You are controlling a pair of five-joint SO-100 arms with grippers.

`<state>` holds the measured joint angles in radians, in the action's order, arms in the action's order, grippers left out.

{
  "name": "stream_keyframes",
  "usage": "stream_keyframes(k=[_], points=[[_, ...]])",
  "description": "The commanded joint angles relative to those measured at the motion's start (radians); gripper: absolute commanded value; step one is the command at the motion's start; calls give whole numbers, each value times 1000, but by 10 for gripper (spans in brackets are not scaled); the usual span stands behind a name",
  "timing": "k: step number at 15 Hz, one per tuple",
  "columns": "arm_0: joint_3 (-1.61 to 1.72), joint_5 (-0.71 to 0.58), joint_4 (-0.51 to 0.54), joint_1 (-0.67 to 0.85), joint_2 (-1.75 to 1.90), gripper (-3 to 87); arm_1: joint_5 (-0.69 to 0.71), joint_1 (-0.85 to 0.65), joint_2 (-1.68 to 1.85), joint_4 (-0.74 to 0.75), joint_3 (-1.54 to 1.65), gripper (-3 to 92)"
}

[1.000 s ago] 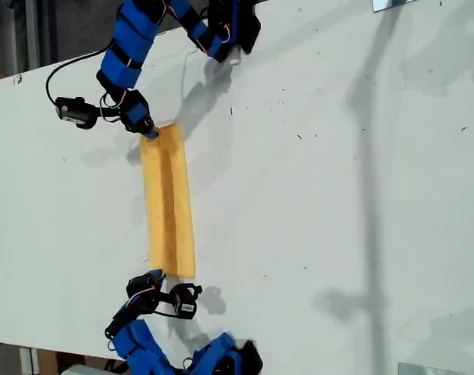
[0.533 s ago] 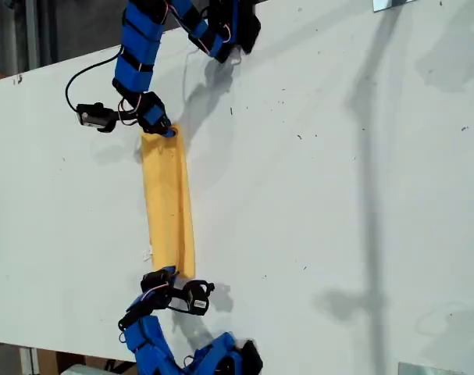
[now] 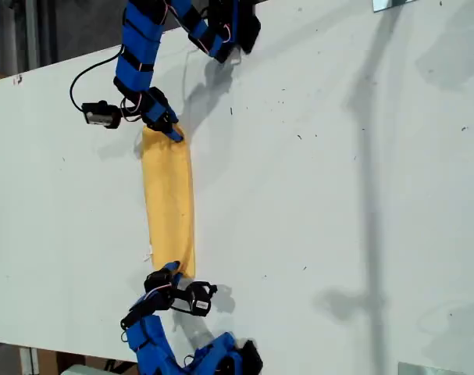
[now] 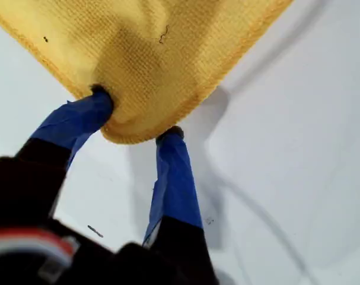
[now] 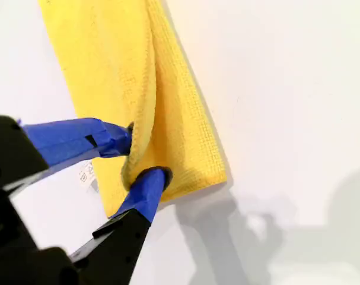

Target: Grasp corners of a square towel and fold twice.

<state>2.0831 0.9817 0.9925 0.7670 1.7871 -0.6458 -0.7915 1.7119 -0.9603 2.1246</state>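
Towel (image 3: 169, 205) lies as a narrow folded strip left of centre in the exterior view, stretched between the first gripper (image 4: 135, 116) and second gripper (image 5: 141, 155), each pinching an end. Only the second wrist view shows its white tag (image 5: 86, 173).

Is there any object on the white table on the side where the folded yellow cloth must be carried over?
Nothing visible. The folded yellow microfibre towel is pinched by my first gripper and my second gripper; the white table beside it shows only shadows and specks.
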Motion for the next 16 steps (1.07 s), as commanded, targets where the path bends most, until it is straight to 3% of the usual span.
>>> stream_keyframes(k=[1,5,13,16], points=[[-11,-9,-8,-6,48,119,-6,-11,20,6,-8,341],[38,35,14,15,21,115,-15,-38,18,-9,-8,336],[469,133,-94,97,474,115,-51,-109,110,-21,43,323],[413,117,-137,46,374,115,-46,-100,98,-11,31,313]])
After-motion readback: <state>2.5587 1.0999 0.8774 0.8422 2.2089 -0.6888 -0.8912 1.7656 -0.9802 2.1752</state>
